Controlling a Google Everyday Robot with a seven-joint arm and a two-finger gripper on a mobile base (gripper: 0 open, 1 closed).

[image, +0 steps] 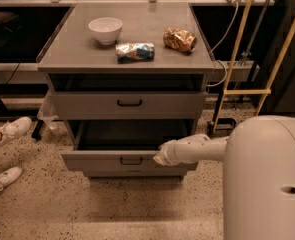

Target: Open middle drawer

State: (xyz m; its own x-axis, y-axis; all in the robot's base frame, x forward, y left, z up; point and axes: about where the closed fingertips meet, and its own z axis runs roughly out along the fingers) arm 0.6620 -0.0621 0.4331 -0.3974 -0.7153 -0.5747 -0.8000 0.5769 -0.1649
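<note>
The middle drawer [102, 161] is a grey metal drawer with a small black loop handle [131, 160]. It stands pulled out from the cabinet, and its dark inside [127, 134] shows. My gripper [159, 157] is at the end of the white arm [202, 149], which reaches in from the right. It sits at the top edge of the drawer front, right of the handle. The top drawer [87, 105] above has its own black handle [129, 103]. The lowest drawer is almost hidden under the pulled-out one.
On the cabinet top [77, 54] stand a white bowl [105, 30], a crushed can [135, 52] and a snack bag [179, 39]. A person's white shoes [9, 131] are on the floor at the left. Yellow poles [239, 49] and cables stand at the right. My white body [264, 179] fills the lower right.
</note>
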